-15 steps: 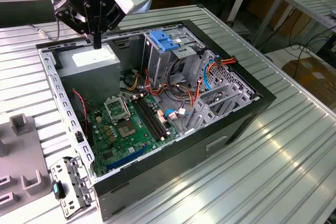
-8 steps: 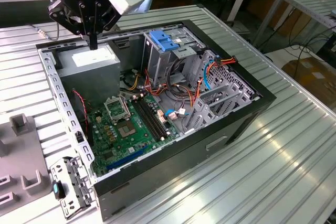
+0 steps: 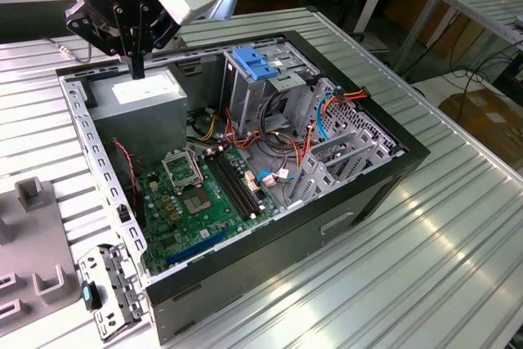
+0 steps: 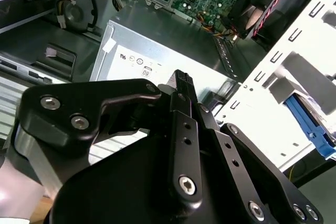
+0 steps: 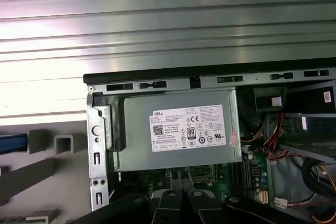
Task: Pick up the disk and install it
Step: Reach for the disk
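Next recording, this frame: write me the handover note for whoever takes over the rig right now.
Gripper: shut, holding nothing, hovering above the power supply inside the open computer case.
Disk: not identified for sure. A blue strip beside the grey fixture blocks outside the case may be its rail.
Drive cage: carries the light-blue bracket on top.
Done: nothing that shows.
Left: picking up the disk and installing it, judging by the empty gripper.
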`<action>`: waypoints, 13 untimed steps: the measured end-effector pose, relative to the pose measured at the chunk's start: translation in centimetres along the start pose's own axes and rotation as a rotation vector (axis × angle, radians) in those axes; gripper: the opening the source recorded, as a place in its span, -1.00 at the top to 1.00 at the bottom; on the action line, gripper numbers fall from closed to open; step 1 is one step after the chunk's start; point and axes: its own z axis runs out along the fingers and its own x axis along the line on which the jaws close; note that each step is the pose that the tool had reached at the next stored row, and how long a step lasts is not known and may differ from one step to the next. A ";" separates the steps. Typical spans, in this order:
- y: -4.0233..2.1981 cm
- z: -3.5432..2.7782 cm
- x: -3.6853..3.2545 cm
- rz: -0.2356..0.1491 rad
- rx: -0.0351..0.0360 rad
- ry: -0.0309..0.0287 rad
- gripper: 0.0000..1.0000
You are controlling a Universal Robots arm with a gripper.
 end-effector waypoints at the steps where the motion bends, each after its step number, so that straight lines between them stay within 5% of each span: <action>1: -0.01 0.00 0.19 0.000 0.0000 0.0000 0.79; 13: -0.13 -0.05 1.73 0.000 0.0000 0.0000 0.79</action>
